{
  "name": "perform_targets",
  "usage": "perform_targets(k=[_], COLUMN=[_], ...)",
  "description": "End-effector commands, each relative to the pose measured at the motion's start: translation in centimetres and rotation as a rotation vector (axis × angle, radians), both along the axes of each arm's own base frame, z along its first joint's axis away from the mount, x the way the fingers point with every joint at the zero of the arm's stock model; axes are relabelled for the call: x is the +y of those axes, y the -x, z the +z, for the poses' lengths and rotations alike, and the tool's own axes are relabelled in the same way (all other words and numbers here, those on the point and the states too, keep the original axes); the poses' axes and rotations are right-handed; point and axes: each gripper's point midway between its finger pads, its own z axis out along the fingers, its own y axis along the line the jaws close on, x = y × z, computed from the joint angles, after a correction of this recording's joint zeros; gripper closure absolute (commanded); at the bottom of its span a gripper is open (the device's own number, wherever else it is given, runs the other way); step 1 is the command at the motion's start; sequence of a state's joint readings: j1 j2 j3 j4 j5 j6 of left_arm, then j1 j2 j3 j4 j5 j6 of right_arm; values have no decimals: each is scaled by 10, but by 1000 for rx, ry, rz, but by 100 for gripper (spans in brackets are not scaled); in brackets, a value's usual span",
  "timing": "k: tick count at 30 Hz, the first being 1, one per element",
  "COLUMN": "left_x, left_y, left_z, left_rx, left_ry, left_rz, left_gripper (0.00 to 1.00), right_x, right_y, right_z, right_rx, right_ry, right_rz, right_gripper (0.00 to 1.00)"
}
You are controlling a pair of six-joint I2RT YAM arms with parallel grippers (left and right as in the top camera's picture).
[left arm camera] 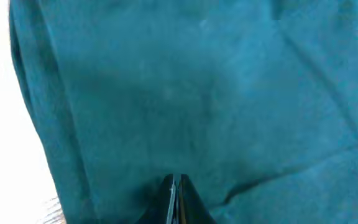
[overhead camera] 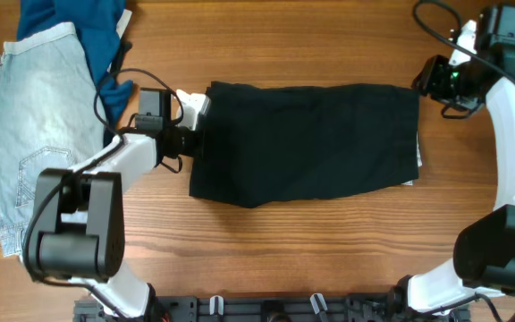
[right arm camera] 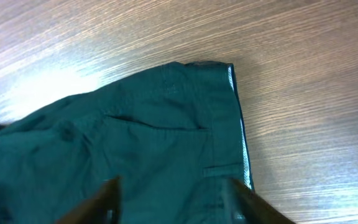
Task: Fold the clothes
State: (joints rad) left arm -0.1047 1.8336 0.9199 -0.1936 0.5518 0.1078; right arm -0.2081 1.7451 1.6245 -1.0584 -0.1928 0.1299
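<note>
A dark teal garment (overhead camera: pixel 307 143), black in the overhead view, lies folded flat as a wide rectangle in the middle of the table. My left gripper (overhead camera: pixel 193 141) is at its left edge. In the left wrist view the fingers (left arm camera: pixel 178 180) are pressed together over the fabric (left arm camera: pixel 197 93), and I see no cloth between them. My right gripper (overhead camera: pixel 429 82) is open above the garment's top right corner. In the right wrist view its fingers (right arm camera: pixel 173 193) straddle the waistband end, with a pocket and belt loop (right arm camera: pixel 166 137).
A pile of clothes sits at the far left: light denim jeans (overhead camera: pixel 43 134) over a blue garment (overhead camera: pixel 70 27). A white label edge (overhead camera: pixel 414 170) pokes out at the dark garment's right side. The table is bare wood (overhead camera: pixel 311 250) in front.
</note>
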Motion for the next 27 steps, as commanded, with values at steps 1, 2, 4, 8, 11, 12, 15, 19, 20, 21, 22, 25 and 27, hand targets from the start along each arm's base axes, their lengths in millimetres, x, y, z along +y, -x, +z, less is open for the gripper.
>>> perform_targets(k=[1, 2, 4, 8, 11, 12, 15, 19, 20, 21, 22, 25, 27], left_x=[5, 5, 6, 6, 7, 7, 7, 7, 7, 6, 6, 7, 7], left_y=[3, 3, 6, 7, 7, 6, 6, 6, 7, 7, 7, 7, 7], left_z=[-19, -22, -29, -36, -37, -37, -37, -37, -37, -37, -37, -38, -38], left_rx=[62, 69, 94, 119, 131, 133, 135, 135, 136, 136, 137, 139, 139], left_ry=[6, 5, 5, 7, 13, 15, 16, 16, 16, 16, 16, 16, 16], left_rz=[20, 22, 29, 48, 63, 68, 71, 71, 71, 71, 71, 71, 71], left_gripper=[96, 96, 96, 96, 96, 96, 96, 96, 96, 96, 96, 96, 96], right_x=[8, 7, 4, 3, 4, 4, 3, -9, -11, -14, -18, -27, -30], right_y=[0, 1, 2, 7, 15, 17, 24, 32, 35, 37, 40, 47, 52], right_z=[-13, -15, -24, -51, -84, -92, -115, -129, -131, -134, -137, -145, -153], right_rx=[10, 17, 37, 81, 134, 145, 185, 225, 236, 248, 262, 287, 299], right_ry=[-39, -36, -36, -43, -56, -60, -64, -5, 4, 18, 41, 92, 105], right_rz=[112, 114, 109, 115, 114, 113, 90, 30, 13, -3, -22, -77, -101], right_gripper=[37, 37, 34, 33, 31, 28, 27, 23, 23, 22, 22, 17, 14])
